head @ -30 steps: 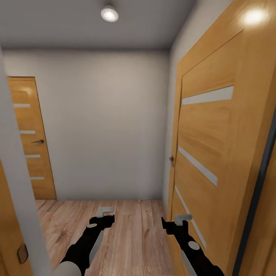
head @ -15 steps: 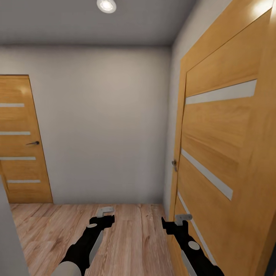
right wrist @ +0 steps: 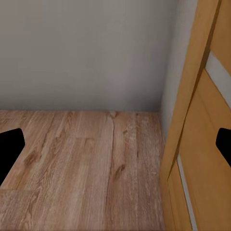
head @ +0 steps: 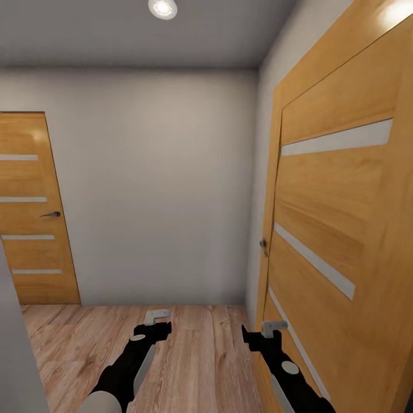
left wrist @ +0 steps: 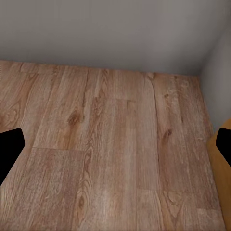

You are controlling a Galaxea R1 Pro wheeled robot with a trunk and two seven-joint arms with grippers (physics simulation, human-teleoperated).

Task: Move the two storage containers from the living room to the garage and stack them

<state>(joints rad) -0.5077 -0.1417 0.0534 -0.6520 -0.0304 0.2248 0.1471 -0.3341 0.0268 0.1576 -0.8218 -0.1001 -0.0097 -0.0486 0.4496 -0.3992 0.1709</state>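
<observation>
The storage containers are out of view, and so is the garage. I am in a narrow hallway with light wood planks underfoot. My left gripper (head: 156, 319) is held low in front of me, open and empty; in the left wrist view its dark fingertips (left wrist: 9, 147) stand wide apart over the planks. My right gripper (head: 273, 328) is also open and empty, close beside the right-hand door; the right wrist view shows its fingertips (right wrist: 9, 147) spread wide, with the wall and door ahead.
A grey-white wall (head: 160, 189) closes the hallway ahead. A wooden door with pale slats (head: 338, 229) stands close on the right. Another such door (head: 31, 212) with a dark handle is at the far left. A grey wall edge (head: 14, 355) is near my left.
The view has shifted as I moved forward and turned: the near left wall edge shrank to the lower left and the far left door shifted to the frame's left edge, which cuts it off. Both arms keep their pose.
</observation>
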